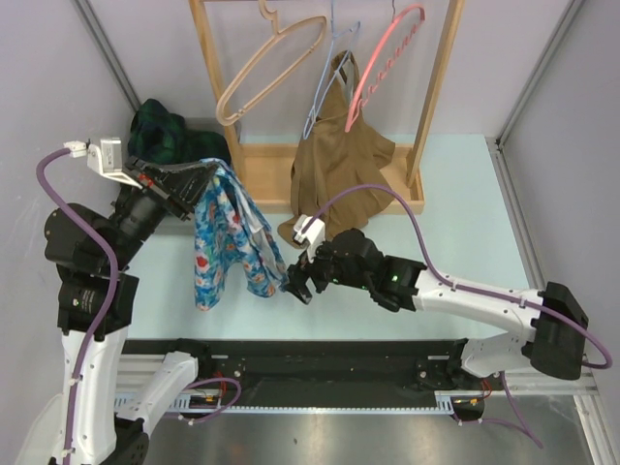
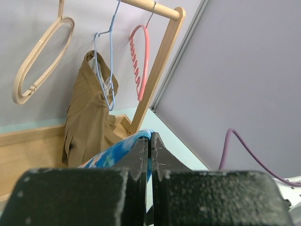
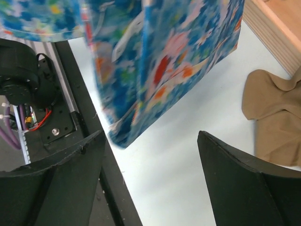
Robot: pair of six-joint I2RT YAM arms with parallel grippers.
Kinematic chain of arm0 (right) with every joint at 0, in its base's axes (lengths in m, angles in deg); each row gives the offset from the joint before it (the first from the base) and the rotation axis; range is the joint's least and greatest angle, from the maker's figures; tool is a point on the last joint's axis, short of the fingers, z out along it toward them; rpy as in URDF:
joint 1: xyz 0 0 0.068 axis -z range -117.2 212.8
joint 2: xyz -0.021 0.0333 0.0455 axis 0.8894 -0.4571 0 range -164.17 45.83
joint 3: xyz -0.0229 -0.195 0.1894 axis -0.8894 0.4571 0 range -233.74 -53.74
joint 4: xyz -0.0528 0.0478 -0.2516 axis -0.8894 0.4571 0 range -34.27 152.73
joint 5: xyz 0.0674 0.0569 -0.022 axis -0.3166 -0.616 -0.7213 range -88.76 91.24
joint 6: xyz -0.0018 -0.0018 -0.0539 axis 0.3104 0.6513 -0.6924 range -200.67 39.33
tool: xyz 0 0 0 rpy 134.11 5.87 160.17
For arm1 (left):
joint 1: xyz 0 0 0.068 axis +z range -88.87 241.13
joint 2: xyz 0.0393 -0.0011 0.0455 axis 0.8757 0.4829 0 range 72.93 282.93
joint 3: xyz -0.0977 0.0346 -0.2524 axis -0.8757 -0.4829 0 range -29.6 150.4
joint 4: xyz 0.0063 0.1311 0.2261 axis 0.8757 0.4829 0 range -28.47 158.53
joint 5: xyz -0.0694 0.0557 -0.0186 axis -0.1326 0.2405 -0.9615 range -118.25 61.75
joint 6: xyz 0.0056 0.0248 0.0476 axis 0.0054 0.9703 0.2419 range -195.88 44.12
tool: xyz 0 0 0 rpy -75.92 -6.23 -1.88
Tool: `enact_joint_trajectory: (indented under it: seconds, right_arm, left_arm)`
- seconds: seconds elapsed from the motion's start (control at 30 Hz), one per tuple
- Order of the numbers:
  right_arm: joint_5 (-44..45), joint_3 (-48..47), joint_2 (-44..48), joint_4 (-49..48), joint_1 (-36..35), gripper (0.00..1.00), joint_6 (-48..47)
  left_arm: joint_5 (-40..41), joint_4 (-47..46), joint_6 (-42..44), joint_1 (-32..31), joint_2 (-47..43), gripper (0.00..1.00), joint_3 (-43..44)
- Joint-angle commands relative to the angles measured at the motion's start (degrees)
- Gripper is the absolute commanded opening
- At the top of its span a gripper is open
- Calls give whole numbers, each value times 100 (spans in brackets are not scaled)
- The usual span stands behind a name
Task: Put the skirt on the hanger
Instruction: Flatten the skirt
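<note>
Above the table point(image 1: 455, 218), left pincer point(image 1: 199, 184) clamps the skirt point(image 1: 228, 242), edge hidden; right pincer point(image 1: 296, 285) gapes.

Wooden rack point(image 1: 436, 92) stands at the far side of the table point(image 1: 465, 223). Brown garment point(image 1: 344, 160) hangs within the rack, lower folds spilling over its base board. Dark green plaid garment point(image 1: 165, 131) lies bunched just left of the rack.

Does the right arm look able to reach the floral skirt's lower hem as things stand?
Probably yes: the open right tool sits just beside the floral skirt, which hangs from the shut left tool, and nothing stands between them.
</note>
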Motion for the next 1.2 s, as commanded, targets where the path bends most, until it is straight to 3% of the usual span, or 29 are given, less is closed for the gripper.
enact_joint_trajectory:
  seconds: [0.0, 0.1, 0.2, 0.23, 0.43, 0.63, 0.73, 0.77, 0.8, 0.9, 1.0, 1.17]
  right_arm:
    - [171, -150, -192, -619, 22, 83, 77]
    - [66, -238, -332, -629, 40, 81, 103]
    - [57, -282, -429, -515, 66, 54, 147]
    - [74, -299, -430, -471, 83, 37, 217]
    - [250, -194, -307, -242, 242, 0, 323]
    - [479, -159, -78, -286, 400, 0, 280]
    - [120, -202, 1, -295, 435, 0, 157]
    - [-108, -203, 62, -286, 435, 5, 104]
    - [-258, -211, 80, -268, 427, 25, 60]
    - [-532, -194, 290, -268, 295, 64, -28]
    - [-489, -167, 396, -251, 181, 74, -46]
    - [56, -141, 142, -242, 145, 73, -2]
  left_arm:
    - [-95, -425, -208, -31, -70, 0, 91]
    - [-130, -433, -243, -31, -87, 0, 91]
    - [-148, -424, -260, -31, -105, 0, 99]
    - [-148, -424, -252, -22, -105, 0, 91]
    - [-280, -460, -243, -31, -105, 0, 29]
    - [-376, -512, -252, -31, -131, 0, -76]
    - [-315, -512, -278, -31, -131, 0, -111]
    - [-245, -486, -295, -31, -122, 0, -111]
    - [-192, -486, -330, -31, -131, 0, -129]
    - [97, -363, -340, -22, -96, 0, -77]
    - [274, -292, -331, -31, -35, 0, -50]
    - [125, -433, -410, -31, -26, 0, 3]
